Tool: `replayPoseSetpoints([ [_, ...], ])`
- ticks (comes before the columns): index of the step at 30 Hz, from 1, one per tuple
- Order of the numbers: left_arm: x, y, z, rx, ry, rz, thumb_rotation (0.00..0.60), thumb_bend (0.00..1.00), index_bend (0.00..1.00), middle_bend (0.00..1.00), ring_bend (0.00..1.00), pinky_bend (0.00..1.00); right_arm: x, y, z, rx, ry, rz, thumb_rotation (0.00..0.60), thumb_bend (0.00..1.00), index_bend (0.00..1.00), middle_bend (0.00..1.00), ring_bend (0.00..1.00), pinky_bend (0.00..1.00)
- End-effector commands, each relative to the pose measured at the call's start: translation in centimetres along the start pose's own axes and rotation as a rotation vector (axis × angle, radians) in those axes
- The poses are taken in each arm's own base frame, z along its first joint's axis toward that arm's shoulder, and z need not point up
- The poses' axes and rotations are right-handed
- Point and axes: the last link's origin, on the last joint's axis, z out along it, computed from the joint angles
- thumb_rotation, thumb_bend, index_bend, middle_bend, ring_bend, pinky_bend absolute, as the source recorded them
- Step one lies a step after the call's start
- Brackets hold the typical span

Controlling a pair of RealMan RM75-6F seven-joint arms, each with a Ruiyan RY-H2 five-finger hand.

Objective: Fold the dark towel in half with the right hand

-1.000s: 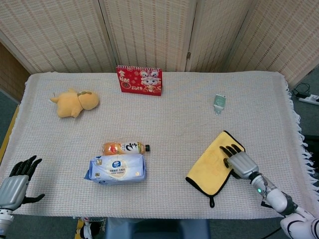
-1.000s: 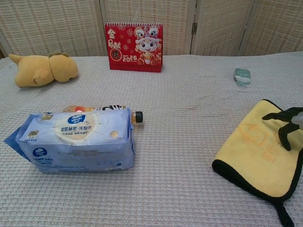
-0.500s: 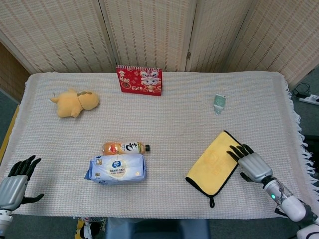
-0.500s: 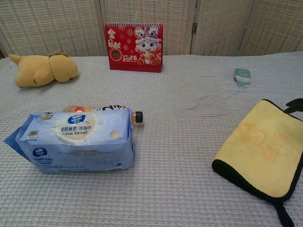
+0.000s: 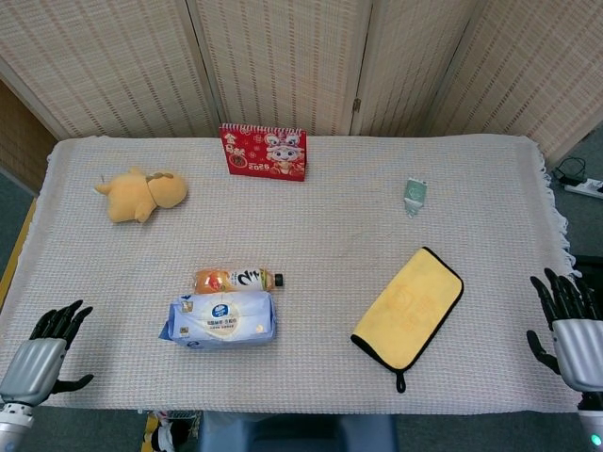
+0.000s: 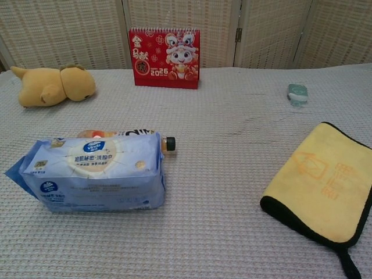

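The towel (image 5: pixel 409 309) lies folded on the table's right side, yellow face up with a dark trim and a small loop at its near corner; the chest view shows the towel (image 6: pixel 322 183) at the right edge. My right hand (image 5: pixel 571 324) is above the table's right edge, well clear of the towel, fingers spread and empty. My left hand (image 5: pixel 41 350) hovers at the near left corner, fingers apart, holding nothing. Neither hand appears in the chest view.
A wet-wipes pack (image 5: pixel 220 319) and a drink bottle (image 5: pixel 236 280) lie near the front centre. A yellow plush toy (image 5: pixel 141 194) sits far left, a red calendar (image 5: pixel 263 152) at the back, a small green packet (image 5: pixel 415 194) back right.
My right hand has lifted off the towel and withdrawn to the right, above the table's edge. The towel stays folded in place. The left hand shifted slightly.
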Motion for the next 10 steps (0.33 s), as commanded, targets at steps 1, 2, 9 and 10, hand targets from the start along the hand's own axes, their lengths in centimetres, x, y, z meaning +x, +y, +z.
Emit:
replayPoseSetpoints([
  [1, -0.5, 0.4, -0.3, -0.031, 0.0, 0.012, 0.6, 0.13, 0.0, 0.0, 0.0, 0.0, -0.1, -0.3, -1.0, -0.011, -0.043, 0.019, 0.6, 0.45, 0.0, 0.0, 0.0, 0.0],
  [2, -0.7, 0.5, -0.4, -0.032, -0.004, 0.016, 0.6, 0.13, 0.0, 0.0, 0.0, 0.0, 0.1, -0.4, -1.3, 0.006, -0.044, 0.021, 0.6, 0.45, 0.0, 0.0, 0.0, 0.0],
  [9, -0.6, 0.4, -0.6, -0.018, 0.001, 0.013, 0.6, 0.13, 0.0, 0.0, 0.0, 0.0, 0.9, -1.0, -3.3, 0.087, 0.022, 0.011, 0.6, 0.45, 0.0, 0.0, 0.0, 0.0],
  [10, -0.5, 0.5, -0.7, -0.017, 0.006, 0.011, 0.6, 0.13, 0.0, 0.0, 0.0, 0.0, 1.0, -1.1, -3.7, 0.094, 0.035, 0.01, 0.6, 0.45, 0.0, 0.0, 0.0, 0.0],
])
